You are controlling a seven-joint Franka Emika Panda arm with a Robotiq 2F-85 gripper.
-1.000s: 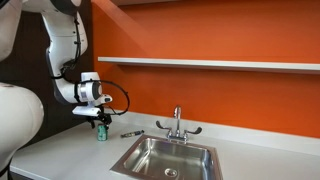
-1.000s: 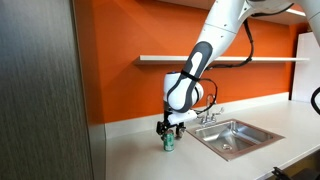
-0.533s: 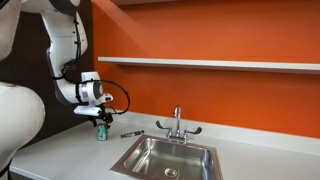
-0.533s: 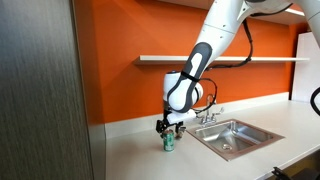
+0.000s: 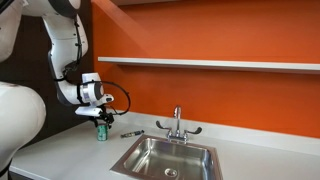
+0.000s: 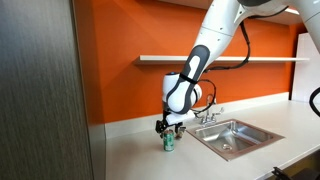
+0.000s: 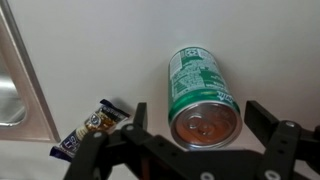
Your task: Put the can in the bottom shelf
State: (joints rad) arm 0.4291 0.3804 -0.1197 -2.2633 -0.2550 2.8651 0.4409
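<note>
The green can (image 7: pixel 203 92) stands upright on the white countertop (image 7: pixel 100 50), its silvery top facing the wrist camera. My gripper (image 7: pixel 200 125) is open right above it, one finger on each side of the can's top with gaps to both. In both exterior views the gripper (image 5: pixel 100 122) (image 6: pixel 167 128) hangs just over the can (image 5: pixel 101 134) (image 6: pixel 168 143) at the counter's end away from the sink. The bottom shelf (image 5: pixel 210 63) (image 6: pixel 220 59) is the long white board on the orange wall, well above the can.
A steel sink (image 5: pixel 168 158) (image 6: pixel 232 137) with a faucet (image 5: pixel 177 123) is set in the counter. A small wrapped snack bar (image 5: pixel 131 133) lies between can and sink; it shows in the wrist view (image 7: pixel 90 128) beside the can. A grey cabinet (image 6: pixel 40 90) stands near the counter's end.
</note>
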